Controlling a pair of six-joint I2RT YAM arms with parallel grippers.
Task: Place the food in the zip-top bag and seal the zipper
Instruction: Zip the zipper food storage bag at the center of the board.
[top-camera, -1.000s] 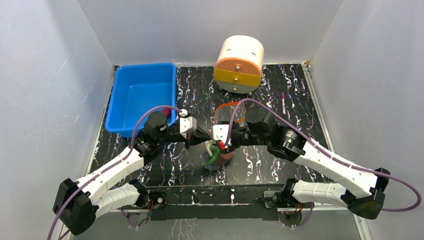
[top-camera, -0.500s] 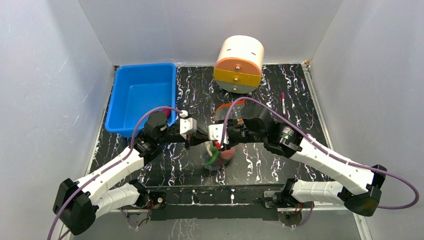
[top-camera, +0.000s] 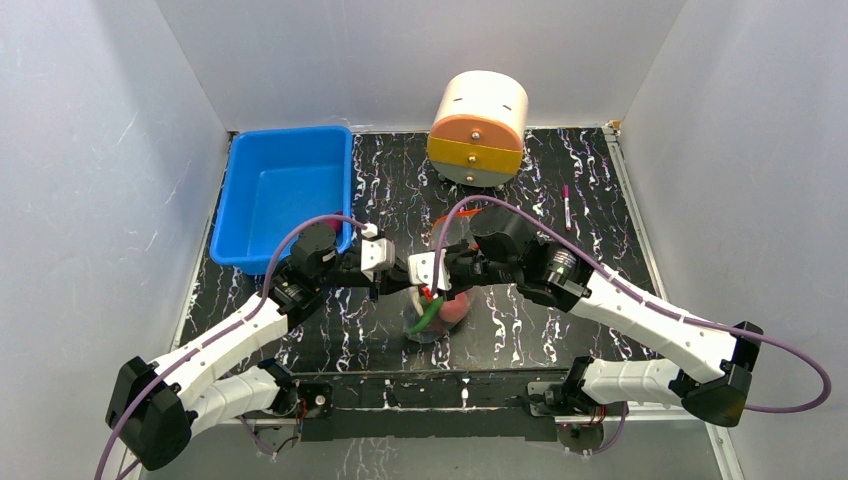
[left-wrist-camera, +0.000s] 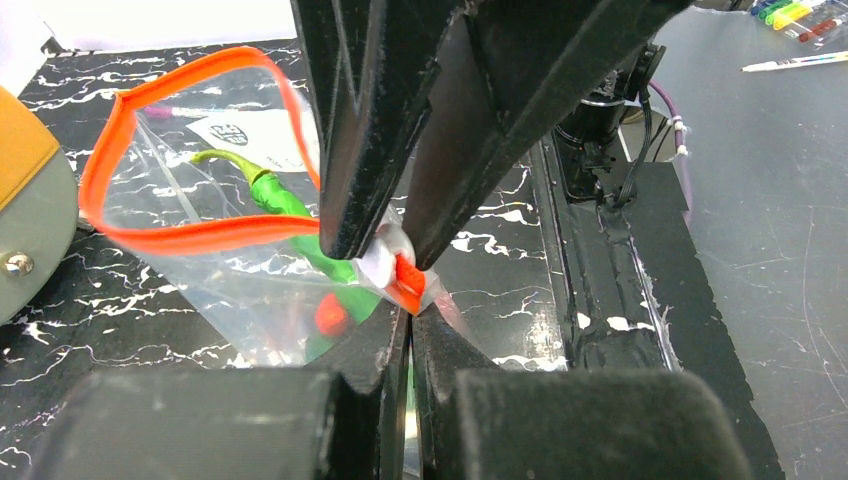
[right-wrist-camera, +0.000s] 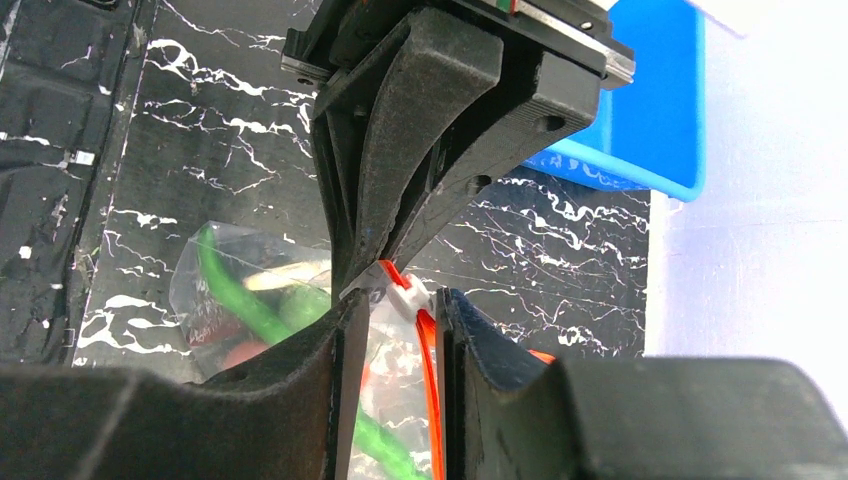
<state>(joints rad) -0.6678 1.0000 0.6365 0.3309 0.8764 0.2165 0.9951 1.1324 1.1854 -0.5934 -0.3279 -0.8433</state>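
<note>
The zip-top bag (top-camera: 440, 318) hangs between my two grippers at mid-table. The green pepper (top-camera: 424, 316) and the pink-red fruit (top-camera: 453, 310) are inside it. In the left wrist view its zipper (left-wrist-camera: 190, 238) forms an open orange loop, with the white label (left-wrist-camera: 250, 130), green pepper (left-wrist-camera: 290, 215) and red chili (left-wrist-camera: 330, 315) behind it. My left gripper (left-wrist-camera: 410, 315) is shut on the bag's orange corner. My right gripper (right-wrist-camera: 398, 300) faces it with jaws narrowly apart, straddling the zipper (right-wrist-camera: 430, 390) and its white slider (right-wrist-camera: 405, 292).
A blue bin (top-camera: 285, 190) stands at the back left. A round cream and orange drawer unit (top-camera: 478, 128) stands at the back. A pen (top-camera: 566, 207) lies at the right. My arms meet nose to nose above the bag.
My right gripper has moved left along the bag's mouth, closing up to the left gripper. The left gripper has kept its hold and shifted slightly.
</note>
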